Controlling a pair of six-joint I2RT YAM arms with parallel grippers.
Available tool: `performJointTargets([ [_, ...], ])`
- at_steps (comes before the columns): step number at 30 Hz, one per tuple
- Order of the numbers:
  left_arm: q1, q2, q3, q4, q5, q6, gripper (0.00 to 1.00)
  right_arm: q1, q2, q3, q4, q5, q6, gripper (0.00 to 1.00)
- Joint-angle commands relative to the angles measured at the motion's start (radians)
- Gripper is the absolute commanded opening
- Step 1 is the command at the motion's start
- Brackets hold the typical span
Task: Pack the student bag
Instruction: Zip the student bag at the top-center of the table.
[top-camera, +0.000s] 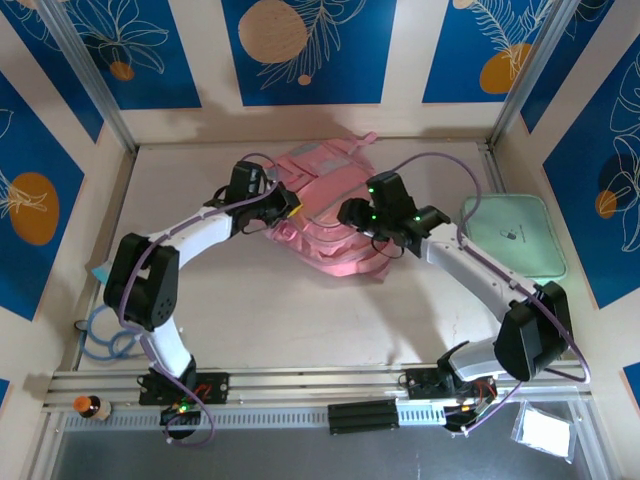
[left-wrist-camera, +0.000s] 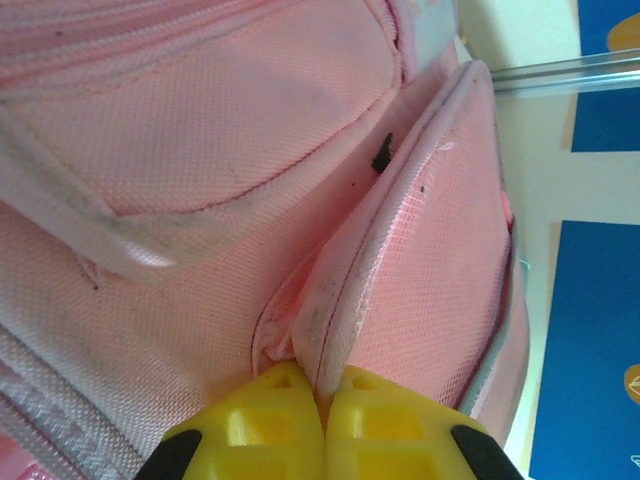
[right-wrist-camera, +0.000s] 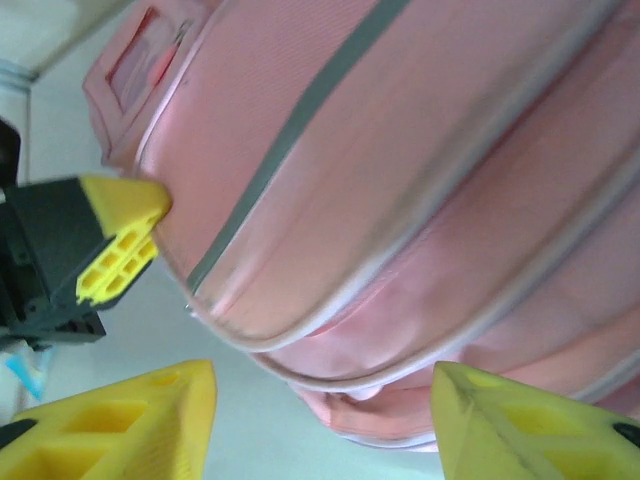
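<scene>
**Left gripper clamps a seam of the student bag**

Pressed tight together at the lens of the left wrist camera, the left gripper's yellow jaws pinch a raised fabric edge of the pink backpack. The fold is caught between them where a mesh-textured panel meets the bag's padded side.

From the overhead camera, the student bag lies slumped on the far middle of the table, its pink straps trailing toward the near side. Both arms bend in over it. The left gripper sits at the bag's left edge and the right gripper is over its middle.

The right wrist camera shows the right gripper with its jaws spread wide and nothing held. The bag's rounded, grey-trimmed edge lies just beyond the tips. At the left of that view, the left gripper's yellow tip touches the bag's side.

A flat mint-green case rests on the table to the right, beside the right arm and well apart from the bag.
</scene>
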Motion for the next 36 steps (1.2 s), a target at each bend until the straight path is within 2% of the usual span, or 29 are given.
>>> performJointTargets([
  [1,-0.056,0.016,0.013,0.167,0.012,-0.077,0.0,0.075,0.051,0.064,-0.056,0.137,-0.083,0.56],
  [7,-0.106,0.05,0.043,0.193,-0.01,-0.117,0.0,0.171,0.164,0.141,-0.1,0.214,-0.086,0.47],
  [17,-0.116,0.057,0.044,0.184,-0.002,-0.113,0.0,0.185,0.268,0.178,-0.11,0.265,0.007,0.29],
  [26,-0.116,0.057,0.034,0.192,-0.003,-0.122,0.0,0.189,0.323,0.235,-0.105,0.34,0.006,0.27],
  [31,-0.116,0.056,0.029,0.201,-0.002,-0.132,0.0,0.186,0.352,0.271,-0.164,0.387,0.047,0.21],
  [36,-0.116,0.056,0.032,0.202,-0.005,-0.135,0.0,0.182,0.357,0.272,-0.166,0.409,0.053,0.2],
])
